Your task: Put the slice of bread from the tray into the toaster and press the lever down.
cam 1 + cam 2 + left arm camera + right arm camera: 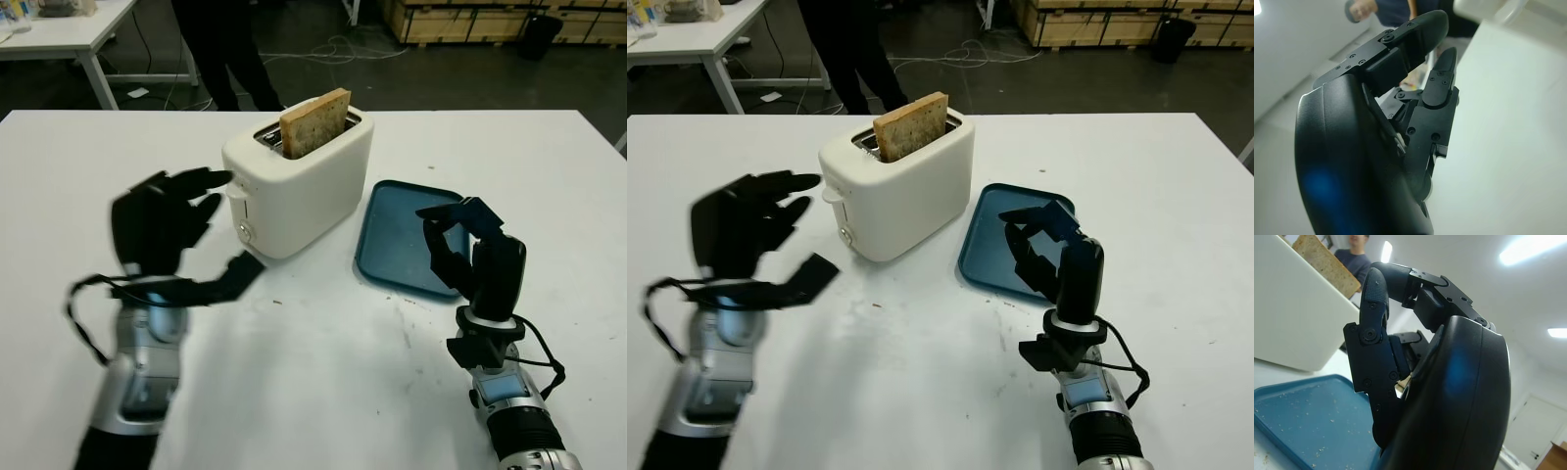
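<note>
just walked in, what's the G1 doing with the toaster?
The slice of bread already stands in a slot of the white toaster, sticking well out of the top, so the lever looks not yet pressed. The left hand is open, raised beside the toaster's lever end, holding nothing. The right hand is curled shut high above the right side of the blue tray, which holds just crumbs. A person stands beyond the table.

A workshop or lab hall: beyond the white desk (294, 392) lie a dark bare floor with loose cables (338, 49), wooden crates (490, 20), and another white table (69, 34).
</note>
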Controlling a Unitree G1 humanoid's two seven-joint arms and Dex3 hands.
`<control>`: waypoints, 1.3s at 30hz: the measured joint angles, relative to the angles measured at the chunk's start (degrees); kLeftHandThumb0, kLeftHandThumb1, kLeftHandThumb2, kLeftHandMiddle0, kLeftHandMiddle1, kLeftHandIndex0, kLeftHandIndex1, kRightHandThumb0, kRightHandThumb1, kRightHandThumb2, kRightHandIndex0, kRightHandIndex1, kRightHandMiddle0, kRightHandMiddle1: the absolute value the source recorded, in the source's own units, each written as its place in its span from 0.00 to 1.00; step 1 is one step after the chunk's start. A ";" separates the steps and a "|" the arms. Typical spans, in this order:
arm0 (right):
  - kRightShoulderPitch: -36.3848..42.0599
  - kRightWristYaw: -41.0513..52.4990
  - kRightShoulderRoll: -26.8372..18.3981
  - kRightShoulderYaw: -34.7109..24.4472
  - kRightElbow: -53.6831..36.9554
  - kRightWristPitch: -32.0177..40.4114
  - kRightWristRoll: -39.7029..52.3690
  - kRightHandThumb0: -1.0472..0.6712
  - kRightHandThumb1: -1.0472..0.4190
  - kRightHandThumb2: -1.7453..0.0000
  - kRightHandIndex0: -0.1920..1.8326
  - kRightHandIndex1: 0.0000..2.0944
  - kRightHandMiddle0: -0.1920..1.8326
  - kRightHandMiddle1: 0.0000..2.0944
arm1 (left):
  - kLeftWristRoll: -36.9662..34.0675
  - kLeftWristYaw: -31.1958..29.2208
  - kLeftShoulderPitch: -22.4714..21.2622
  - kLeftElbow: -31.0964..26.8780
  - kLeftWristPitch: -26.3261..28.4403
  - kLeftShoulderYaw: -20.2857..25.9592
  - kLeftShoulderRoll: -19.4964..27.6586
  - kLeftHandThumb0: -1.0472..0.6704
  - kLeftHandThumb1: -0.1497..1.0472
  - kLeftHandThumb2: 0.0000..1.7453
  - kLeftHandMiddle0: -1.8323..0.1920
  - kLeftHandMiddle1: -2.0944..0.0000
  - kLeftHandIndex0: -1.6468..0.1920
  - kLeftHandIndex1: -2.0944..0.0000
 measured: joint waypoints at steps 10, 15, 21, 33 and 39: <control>0.00 -0.02 0.00 -0.16 -0.02 -0.06 -0.07 0.36 0.09 0.79 0.43 0.80 0.43 0.50 | -6.08 -16.30 -10.08 8.18 -1.92 0.03 9.72 0.58 0.79 0.00 0.36 0.52 0.12 0.98; -0.04 -0.25 0.00 -0.34 -0.03 -0.40 -0.10 0.36 0.09 0.78 0.43 0.81 0.43 0.50 | -7.13 -19.40 -15.51 15.34 -3.20 -3.44 11.29 0.56 0.80 0.00 0.40 0.43 0.13 0.99; -0.03 -0.55 0.01 -0.59 -0.05 -0.40 -0.37 0.36 0.09 0.78 0.43 0.81 0.44 0.49 | -7.12 -19.34 -17.18 19.08 -4.72 -7.24 11.08 0.57 0.82 0.00 0.43 0.33 0.15 0.99; -0.02 -0.75 0.01 -0.66 -0.05 -0.40 -0.64 0.36 0.09 0.78 0.42 0.81 0.44 0.49 | -7.12 -15.50 -18.25 22.20 -6.29 -8.85 9.48 0.57 0.85 0.01 0.48 0.27 0.14 0.97; -0.02 -0.75 0.01 -0.66 -0.05 -0.40 -0.65 0.35 0.09 0.78 0.43 0.80 0.44 0.50 | -6.99 -15.19 -18.56 22.72 -6.44 -9.29 9.61 0.56 0.86 0.01 0.48 0.32 0.19 0.99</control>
